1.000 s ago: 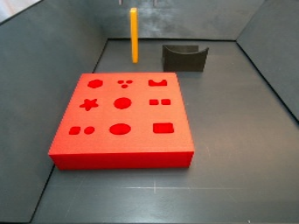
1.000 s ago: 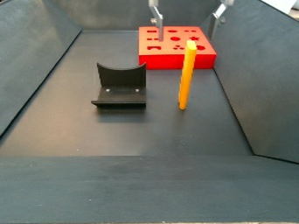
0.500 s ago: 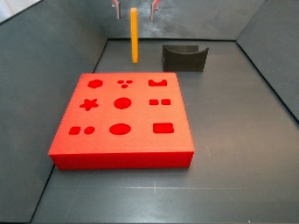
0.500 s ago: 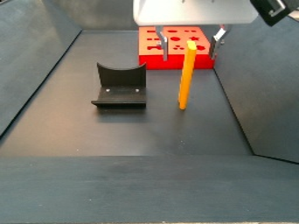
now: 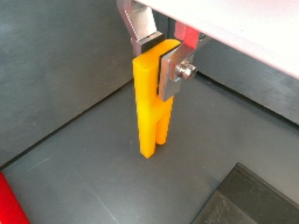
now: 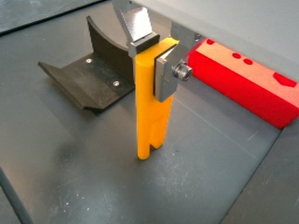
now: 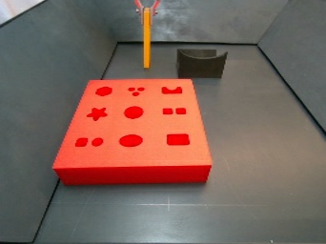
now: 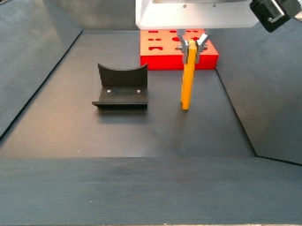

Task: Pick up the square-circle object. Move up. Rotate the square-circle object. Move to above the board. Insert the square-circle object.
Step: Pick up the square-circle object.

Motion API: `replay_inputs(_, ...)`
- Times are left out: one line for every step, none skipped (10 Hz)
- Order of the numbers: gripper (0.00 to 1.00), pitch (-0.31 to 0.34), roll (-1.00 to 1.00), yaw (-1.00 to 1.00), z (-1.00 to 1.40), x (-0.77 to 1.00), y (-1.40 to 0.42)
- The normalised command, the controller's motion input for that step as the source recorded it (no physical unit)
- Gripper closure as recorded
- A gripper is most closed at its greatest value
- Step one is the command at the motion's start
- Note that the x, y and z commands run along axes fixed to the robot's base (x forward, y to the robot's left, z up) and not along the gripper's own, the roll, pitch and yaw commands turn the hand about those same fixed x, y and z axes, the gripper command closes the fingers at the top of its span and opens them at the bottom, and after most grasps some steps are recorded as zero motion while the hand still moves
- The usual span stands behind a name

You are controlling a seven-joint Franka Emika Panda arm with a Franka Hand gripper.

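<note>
The square-circle object [image 8: 186,78] stands upright on the dark floor [image 8: 141,132], its split end with two short prongs down, as both wrist views show [image 5: 152,105] [image 6: 153,105]. In a side view it stands beyond the far edge of the board [image 7: 133,124], near the back wall and to the left of the fixture [image 7: 201,63]. In a side view the fixture [image 8: 119,86] sits well apart from the bar, with the board [image 8: 177,49] further back.

The gripper [image 5: 160,51] is at the top end of the bar. Its flat silver fingers [image 5: 179,68] lie against the two opposite faces of the bar's upper end, so the jaws are narrow and closed onto the square-circle object; both wrist views agree on this [image 6: 158,52]. The bar's lower end appears to meet the floor, though contact cannot be confirmed.

In a side view the gripper [image 7: 147,8] shows only at the top edge of the picture, over the bar [image 7: 147,40]. In a side view the gripper [image 8: 192,41] hangs beneath a pale body [image 8: 195,12] that hides part of the board.
</note>
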Motion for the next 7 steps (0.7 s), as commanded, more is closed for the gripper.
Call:
replay_inputs(1.00, 0.000, 0.00, 0.00, 0.00, 0.00, 0.00)
replay_inputs(1.00, 0.000, 0.00, 0.00, 0.00, 0.00, 0.00)
replay_inputs(1.00, 0.000, 0.00, 0.00, 0.00, 0.00, 0.00)
replay_inputs(1.00, 0.000, 0.00, 0.00, 0.00, 0.00, 0.00)
replay_inputs(1.00, 0.000, 0.00, 0.00, 0.00, 0.00, 0.00)
replay_inputs(1.00, 0.000, 0.00, 0.00, 0.00, 0.00, 0.00)
replay_inputs(1.00, 0.000, 0.00, 0.00, 0.00, 0.00, 0.00)
